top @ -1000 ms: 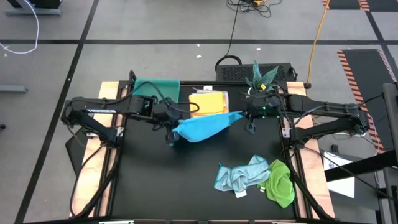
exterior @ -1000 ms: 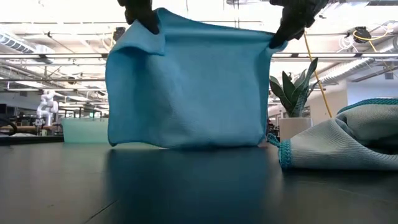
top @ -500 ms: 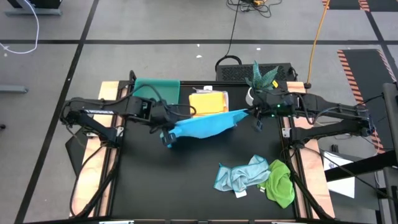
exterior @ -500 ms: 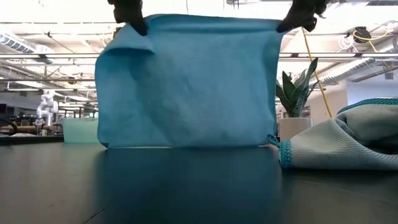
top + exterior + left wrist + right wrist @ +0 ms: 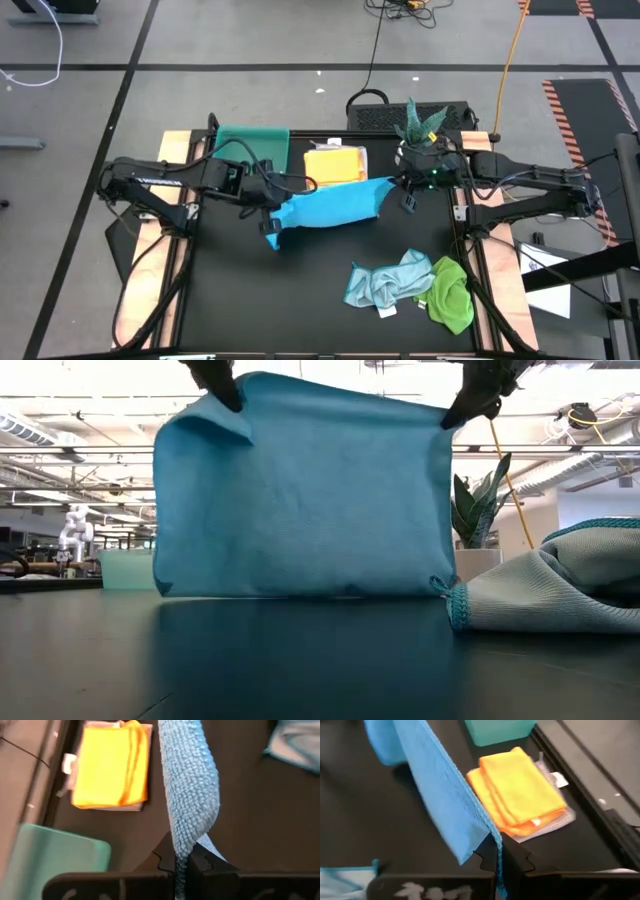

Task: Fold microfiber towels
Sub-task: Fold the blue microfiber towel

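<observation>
On the black worktop, the bright blue towel hangs stretched between 2 claws, its lower edge touching the surface. The left claw and right claw each pinch a top corner. The folded yellow-orange towel lies behind.

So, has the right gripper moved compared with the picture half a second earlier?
Yes. In the high view the right gripper has drawn slightly back toward the table's centre, away from the potted plant.
</observation>
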